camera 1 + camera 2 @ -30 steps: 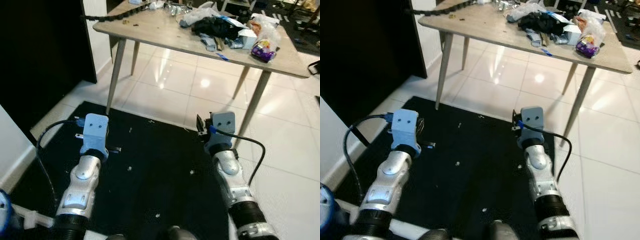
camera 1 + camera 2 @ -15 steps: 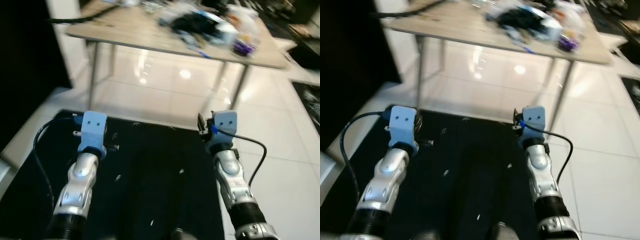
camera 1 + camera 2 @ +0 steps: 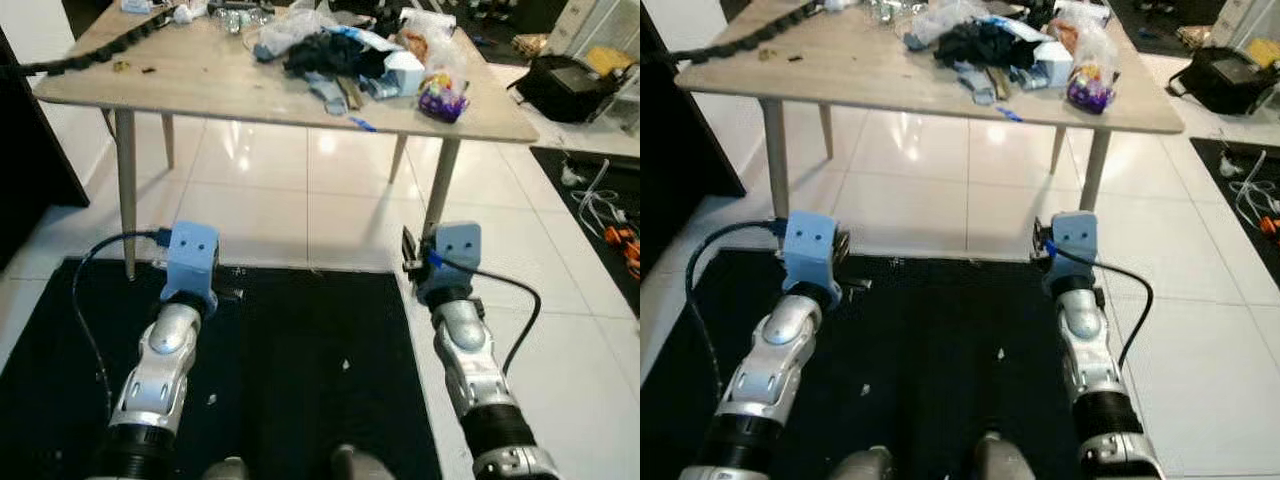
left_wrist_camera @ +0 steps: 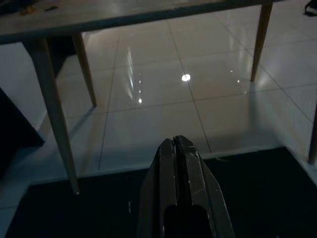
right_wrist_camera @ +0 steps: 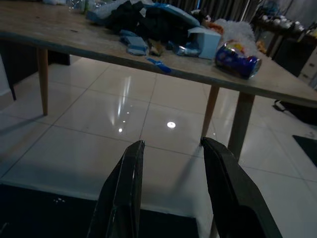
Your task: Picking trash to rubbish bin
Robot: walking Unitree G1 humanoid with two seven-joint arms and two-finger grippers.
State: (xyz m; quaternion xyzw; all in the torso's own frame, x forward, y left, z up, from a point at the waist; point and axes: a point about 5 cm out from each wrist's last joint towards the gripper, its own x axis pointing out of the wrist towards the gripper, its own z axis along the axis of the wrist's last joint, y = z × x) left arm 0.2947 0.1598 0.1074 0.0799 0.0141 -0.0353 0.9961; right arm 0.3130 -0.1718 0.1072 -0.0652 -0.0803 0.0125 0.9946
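Observation:
A wooden table (image 3: pixel 200 85) stands ahead of me with a heap of trash (image 3: pixel 340 50) on it: a black cloth, clear plastic bags, blue wrappers and a white box. A purple snack packet (image 3: pixel 443 98) lies near the table's right corner, also seen as the packet (image 5: pixel 237 53) in the right wrist view. My left gripper (image 4: pixel 176 143) is shut and empty, held low over a black mat and pointing under the table. My right gripper (image 5: pixel 172 144) is open with nothing between its fingers, aimed at the table's right leg (image 5: pixel 241 124). Both arms (image 3: pixel 175 330) (image 3: pixel 460 340) reach forward, well short of the table.
A black mat (image 3: pixel 300 340) covers the floor under my arms, with small white specks on it. White glossy tiles (image 3: pixel 330 190) lie beyond. A black bag (image 3: pixel 565 85) and loose cables (image 3: pixel 600 195) sit at the right. A dark cabinet (image 3: pixel 35 150) stands left.
The camera has swung to the right, so the table now sits centred ahead and the bag and cables have come into view. Both arms hold the same pose.

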